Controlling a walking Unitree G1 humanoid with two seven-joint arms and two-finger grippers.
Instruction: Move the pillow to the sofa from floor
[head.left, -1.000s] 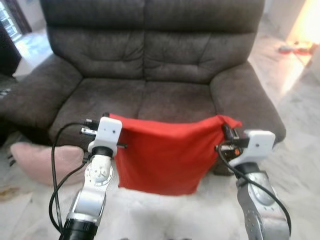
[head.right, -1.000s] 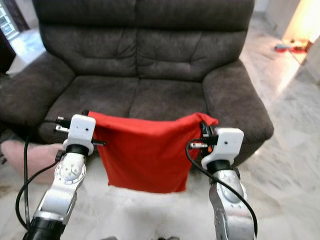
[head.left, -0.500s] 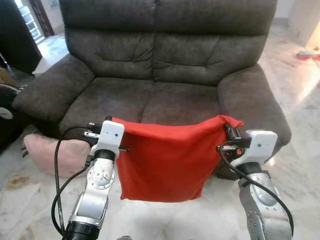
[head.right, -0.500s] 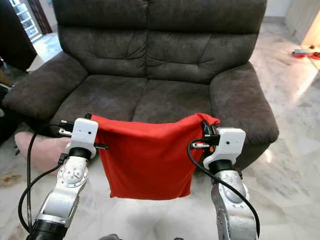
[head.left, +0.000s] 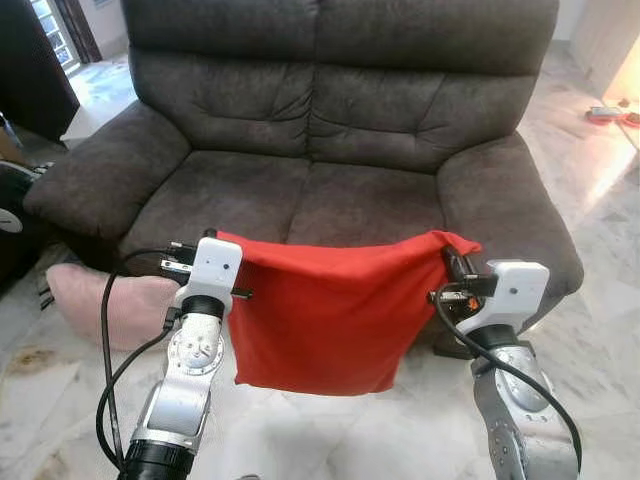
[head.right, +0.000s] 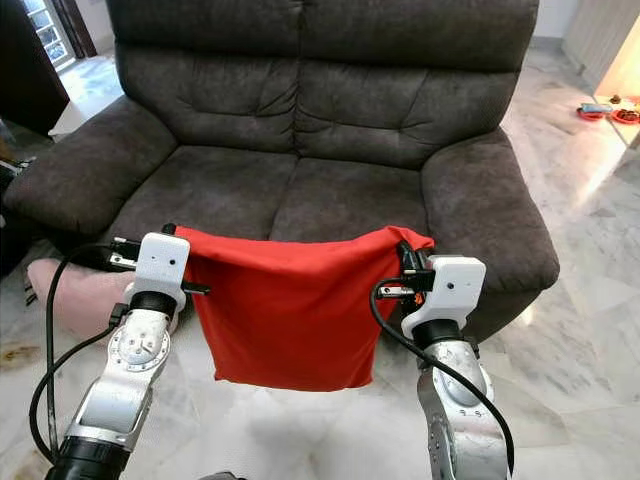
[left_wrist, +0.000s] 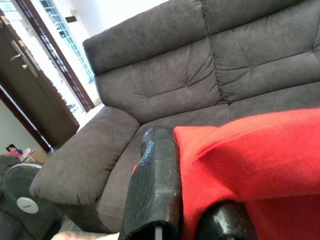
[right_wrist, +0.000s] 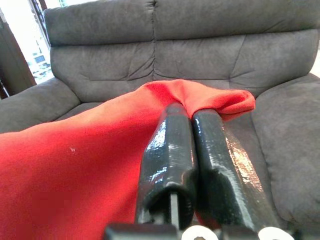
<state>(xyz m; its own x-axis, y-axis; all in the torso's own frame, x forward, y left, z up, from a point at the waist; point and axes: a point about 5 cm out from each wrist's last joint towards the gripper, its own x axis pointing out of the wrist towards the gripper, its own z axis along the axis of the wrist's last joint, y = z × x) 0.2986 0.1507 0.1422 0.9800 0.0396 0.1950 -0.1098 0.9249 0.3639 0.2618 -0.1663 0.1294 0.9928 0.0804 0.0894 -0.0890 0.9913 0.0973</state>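
Pillow (head.left: 320, 315), red, hangs slack between both claws just short of the sofa (head.left: 330, 130) seat: judged light, soft, limp. Eye views: left claw (head.left: 225, 240) pinches one top corner, right claw (head.left: 452, 262) the other. Left wrist view: fingers (left_wrist: 152, 190) clamp the fabric edge. Right wrist view: fingers (right_wrist: 170, 155) pressed together on a fold. Corner holds suit it; expect sagging.
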